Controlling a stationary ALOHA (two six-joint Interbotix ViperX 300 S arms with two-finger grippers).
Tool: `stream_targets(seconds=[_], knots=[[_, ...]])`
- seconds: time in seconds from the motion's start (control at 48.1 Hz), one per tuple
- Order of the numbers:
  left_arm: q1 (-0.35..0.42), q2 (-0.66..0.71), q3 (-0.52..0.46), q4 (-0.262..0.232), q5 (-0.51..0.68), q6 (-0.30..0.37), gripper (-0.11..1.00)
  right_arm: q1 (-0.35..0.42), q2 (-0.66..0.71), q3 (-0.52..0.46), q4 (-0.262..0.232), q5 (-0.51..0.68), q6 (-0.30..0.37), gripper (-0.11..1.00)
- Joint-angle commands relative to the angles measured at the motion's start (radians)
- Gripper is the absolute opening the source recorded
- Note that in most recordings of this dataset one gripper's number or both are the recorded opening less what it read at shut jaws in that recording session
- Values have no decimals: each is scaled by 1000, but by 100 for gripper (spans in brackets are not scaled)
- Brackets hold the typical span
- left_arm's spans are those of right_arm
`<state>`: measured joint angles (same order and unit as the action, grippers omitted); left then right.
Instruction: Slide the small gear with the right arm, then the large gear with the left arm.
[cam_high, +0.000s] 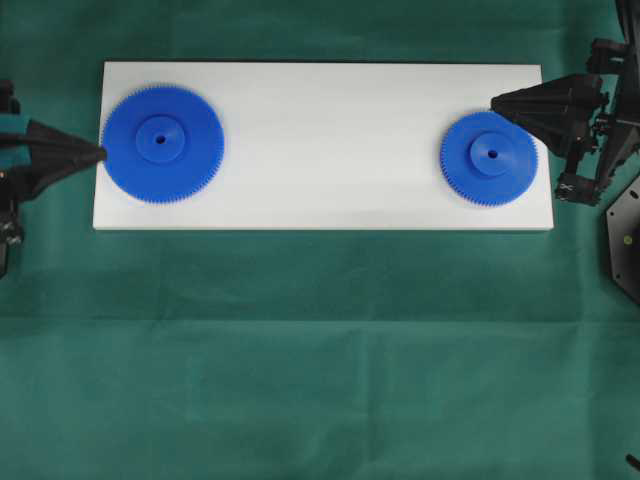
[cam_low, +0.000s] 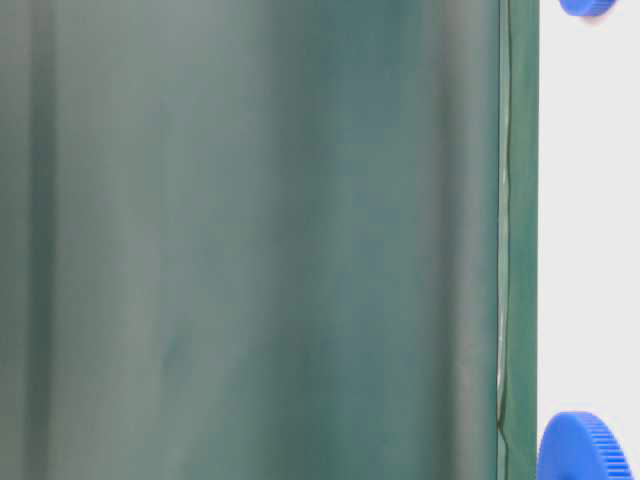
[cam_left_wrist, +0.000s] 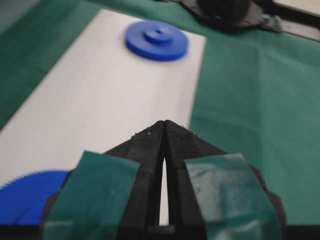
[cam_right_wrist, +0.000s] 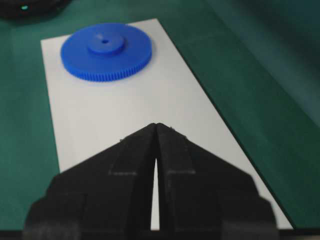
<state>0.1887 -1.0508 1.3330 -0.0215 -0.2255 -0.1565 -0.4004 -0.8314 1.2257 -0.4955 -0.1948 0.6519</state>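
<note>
Two grippers, both closed to a point: right gripper (cam_high: 497, 102) hovers well above the small gear's (cam_high: 489, 158) rim at the white board's (cam_high: 320, 140) right end; left gripper (cam_high: 100, 153) hovers high near the large gear (cam_high: 162, 143) at the left end. Gears look rigid, light, slippery; push the toothed edge

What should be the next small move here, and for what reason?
Probably the right gripper, shut and well above the small gear, should come down to push it along the white board toward the large gear. The task puts the small gear first, and both gears lie at opposite ends.
</note>
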Motion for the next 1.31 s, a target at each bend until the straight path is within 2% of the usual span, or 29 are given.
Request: stream_targets(seconds=[0.0, 0.208, 0.354, 0.561, 0.936, 1.289], knots=[[40, 11, -31, -2, -3, 0, 0, 2, -6, -6, 0, -11, 3, 50], [156, 12, -25, 0, 17, 3, 0, 2, -2, -11, 8, -14, 3, 50], [195, 31, -17, 0, 25, 3, 0, 2, 15, -12, 11, -31, 3, 50], [195, 221, -25, 0, 18, 6, 0, 2, 48, -18, 11, -52, 3, 50], [196, 534, -101, 2, 14, 9, 0, 14, 87, -21, 9, -61, 3, 50], [213, 707, -150, 2, 8, 44, 0, 25, 87, -21, 11, -61, 5, 50]])
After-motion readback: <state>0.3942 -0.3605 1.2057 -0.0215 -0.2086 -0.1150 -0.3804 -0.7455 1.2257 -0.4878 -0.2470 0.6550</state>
